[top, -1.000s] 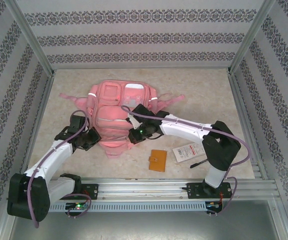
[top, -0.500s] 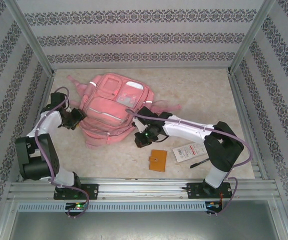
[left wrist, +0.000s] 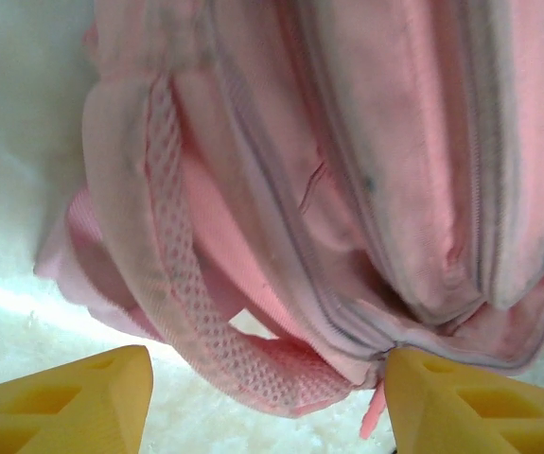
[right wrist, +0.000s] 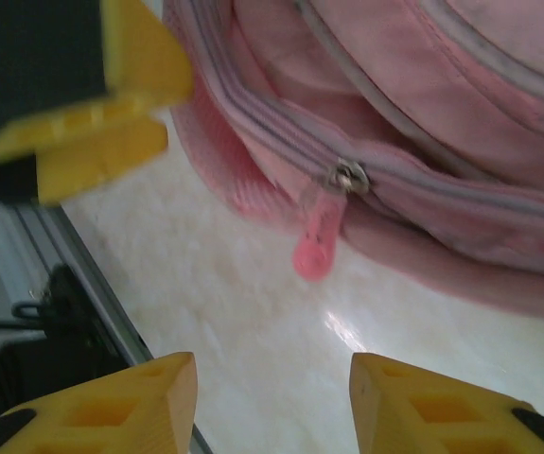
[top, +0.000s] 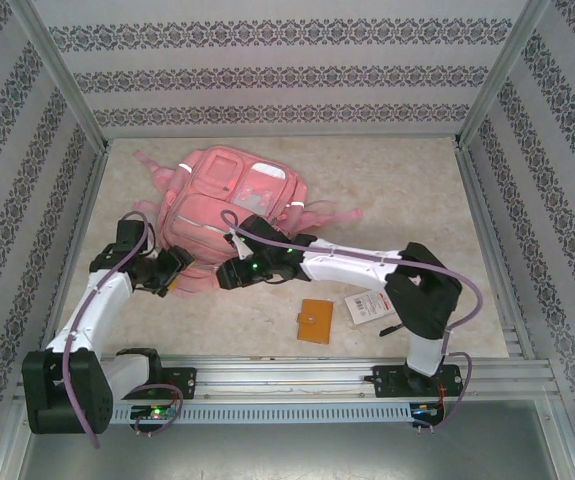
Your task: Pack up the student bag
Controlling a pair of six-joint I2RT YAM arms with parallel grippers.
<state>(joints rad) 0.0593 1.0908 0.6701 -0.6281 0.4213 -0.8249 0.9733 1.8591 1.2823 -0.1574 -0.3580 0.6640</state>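
— Two grippers seen from overhead: where?
— Both are at the near end of the student bag, which lies left of centre on the table. The left gripper is on its left, the right gripper on its right.
— Left wrist?
— The fingers are spread wide and hold nothing. The bag's mesh strap sits just ahead.
— Right wrist?
— The jaws are parted and empty, and the pink zip pull hangs just beyond them.
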